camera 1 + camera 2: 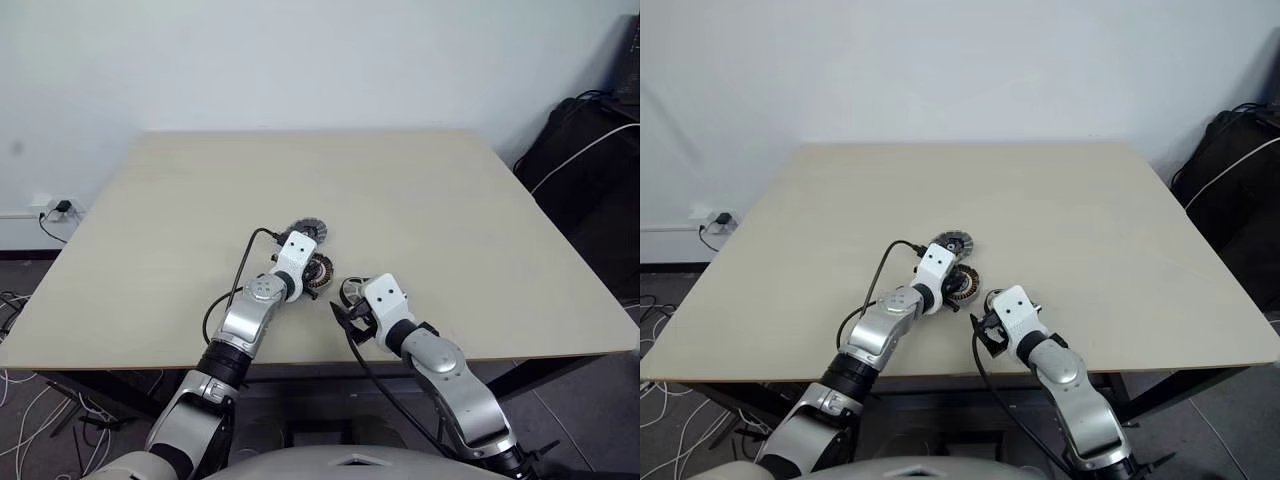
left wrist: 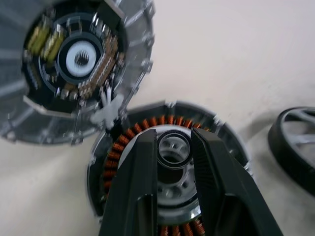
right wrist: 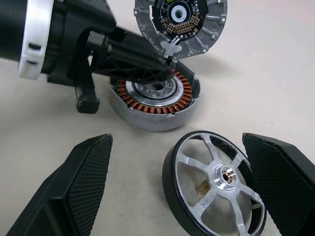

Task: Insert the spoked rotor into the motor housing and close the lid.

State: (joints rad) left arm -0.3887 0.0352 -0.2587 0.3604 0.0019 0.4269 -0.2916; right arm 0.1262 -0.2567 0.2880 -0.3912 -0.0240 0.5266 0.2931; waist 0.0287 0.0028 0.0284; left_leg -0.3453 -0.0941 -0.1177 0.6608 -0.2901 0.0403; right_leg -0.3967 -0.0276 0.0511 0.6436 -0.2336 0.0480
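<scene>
Over the motor housing's centre hub: left gripper (image 2: 173, 147) is pinched on a small ring. Spoked rotor (image 3: 212, 189) sits betw. wide-spread right gripper (image 3: 182, 191); closing & lifting needed next, prob.

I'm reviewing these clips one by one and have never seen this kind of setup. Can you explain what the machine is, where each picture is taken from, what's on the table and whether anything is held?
This is a humanoid robot with two arms, each ending in a gripper of two black fingers. The two wide pictures come from a camera pair on its head, looking down at a beige table. The two close-ups come from cameras on its wrists, looking along the fingers.

Three motor parts lie near the table's front edge: the motor housing, an open round shell with orange copper windings; the hinged lid, swung open beside it, its circuit board showing; and the spoked rotor, a black-rimmed metal wheel.

The left gripper has its fingers closed on a small ring just over the housing's centre hub. The right gripper is wide open, its fingers on either side of the rotor, holding nothing.
</scene>
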